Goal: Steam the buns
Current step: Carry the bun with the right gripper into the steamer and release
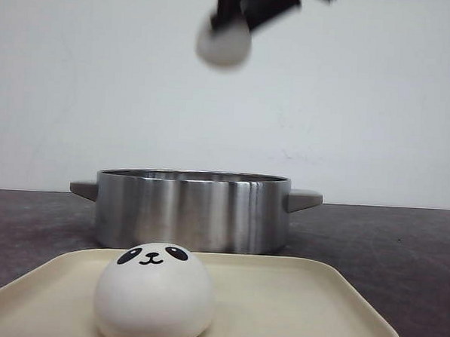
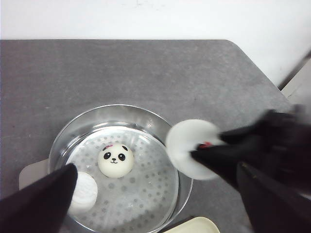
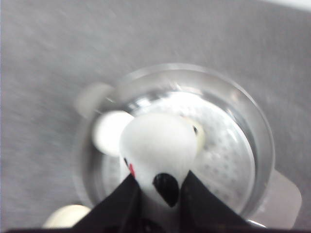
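My right gripper [image 3: 160, 182] is shut on a white panda bun [image 3: 158, 143] and holds it high above the steel pot [image 1: 192, 210]; it shows at the top of the front view [image 1: 224, 44] and in the left wrist view [image 2: 192, 148]. Two buns lie in the pot on the perforated steamer plate: one face up [image 2: 115, 160], one [image 2: 83, 191] partly hidden behind my left finger. A fourth bun [image 1: 154, 293] sits on the cream tray [image 1: 293, 300] in front of the pot. My left gripper [image 2: 156, 170] is open and empty above the pot's near side.
The pot has grey handles on both sides [image 1: 305, 199]. A corner of the tray [image 2: 194, 226] lies close to the pot's rim. The dark grey table [image 2: 121, 73] ends at a white wall behind the pot.
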Controlling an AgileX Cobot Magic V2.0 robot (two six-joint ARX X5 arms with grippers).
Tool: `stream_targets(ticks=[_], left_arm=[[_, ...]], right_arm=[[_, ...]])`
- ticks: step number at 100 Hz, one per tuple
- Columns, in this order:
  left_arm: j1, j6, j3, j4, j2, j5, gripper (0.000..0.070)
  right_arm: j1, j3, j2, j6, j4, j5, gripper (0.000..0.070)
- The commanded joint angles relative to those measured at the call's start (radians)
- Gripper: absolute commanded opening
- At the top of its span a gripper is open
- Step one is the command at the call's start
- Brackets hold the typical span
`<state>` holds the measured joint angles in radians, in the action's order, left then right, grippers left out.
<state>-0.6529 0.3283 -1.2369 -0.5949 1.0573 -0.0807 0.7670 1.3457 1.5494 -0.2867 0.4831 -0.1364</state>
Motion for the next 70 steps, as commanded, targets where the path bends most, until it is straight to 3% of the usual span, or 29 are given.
stream_targets(ticks=[1, 16, 19, 23, 33, 38, 60, 65, 70], left_arm=[[-0.009, -0.003, -0.017, 0.010, 0.007, -0.005, 0.0634], [-0.009, -0.003, -0.017, 0.010, 0.007, -0.005, 0.0634], [-0.009, -0.002, -0.017, 0.008, 0.007, -0.005, 0.0634], [-0.009, -0.002, -0.017, 0.004, 0.007, -0.005, 0.0634], [-0.009, -0.003, -0.017, -0.012, 0.007, -0.005, 0.0634], [-0.009, -0.003, -0.017, -0.021, 0.007, -0.005, 0.0634], [-0.009, -0.002, -0.017, -0.064, 0.007, -0.003, 0.0634], [-0.009, -0.001, -0.017, -0.090, 0.007, 0.001, 0.0634], [-0.013, 0.001, -0.017, -0.128, 0.007, 0.005, 0.0634]], right_arm=[[-0.019, 0.010, 0.069, 0.014, 0.003, 0.031, 0.0010], [-0.065, 0.010, 0.191, 0.009, 0.014, 0.103, 0.0016], [-0.072, 0.010, 0.208, 0.005, 0.021, 0.114, 0.0042], [-0.077, 0.010, 0.228, -0.003, 0.029, 0.118, 0.0152], [-0.080, 0.010, 0.250, -0.019, 0.053, 0.119, 0.0557], [-0.080, 0.010, 0.252, -0.019, 0.053, 0.118, 0.0653], [-0.089, 0.018, 0.244, -0.019, 0.051, 0.109, 0.0637], [-0.093, 0.027, 0.234, -0.019, 0.071, 0.110, 0.0521], [-0.097, 0.034, 0.215, -0.019, 0.085, 0.110, 0.0292]])
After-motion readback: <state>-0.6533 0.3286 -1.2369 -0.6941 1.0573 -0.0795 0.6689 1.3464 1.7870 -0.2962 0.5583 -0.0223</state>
